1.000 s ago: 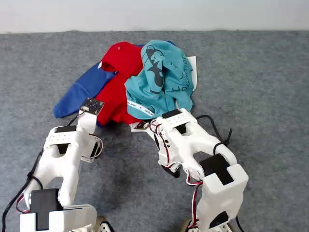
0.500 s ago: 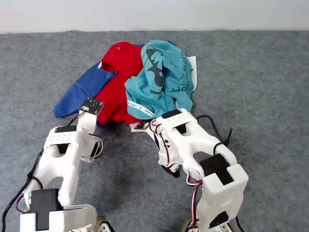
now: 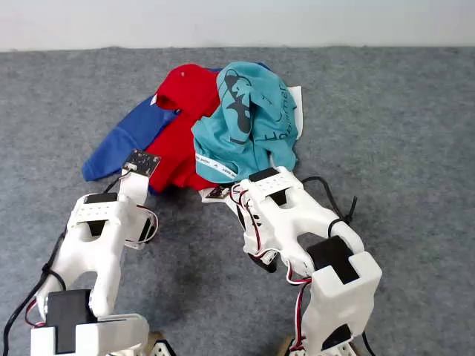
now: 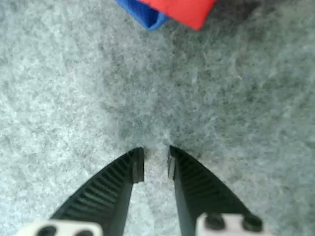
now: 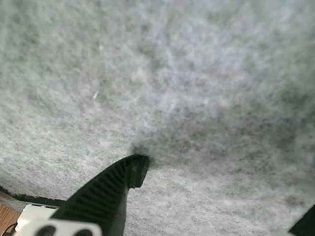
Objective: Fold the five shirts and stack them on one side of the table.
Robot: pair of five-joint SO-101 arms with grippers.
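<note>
A heap of shirts lies at the middle back of the table: a teal shirt [image 3: 249,119] on top, a red shirt [image 3: 182,133] under it, a blue shirt [image 3: 119,144] spread to the left, and a white one [image 3: 296,100] peeking out on the right. Both arms sit folded in front of the heap. My left gripper [image 4: 155,163] hovers low over bare felt, its fingers almost together and holding nothing; edges of the blue shirt [image 4: 145,14] and red shirt [image 4: 187,10] lie just beyond it. My right gripper [image 5: 221,196] is open wide over bare felt.
Grey felt [image 3: 401,133] covers the whole table, with free room left and right of the heap. The left arm [image 3: 96,237] and right arm [image 3: 297,222] take up the front middle. A white wall runs along the far edge.
</note>
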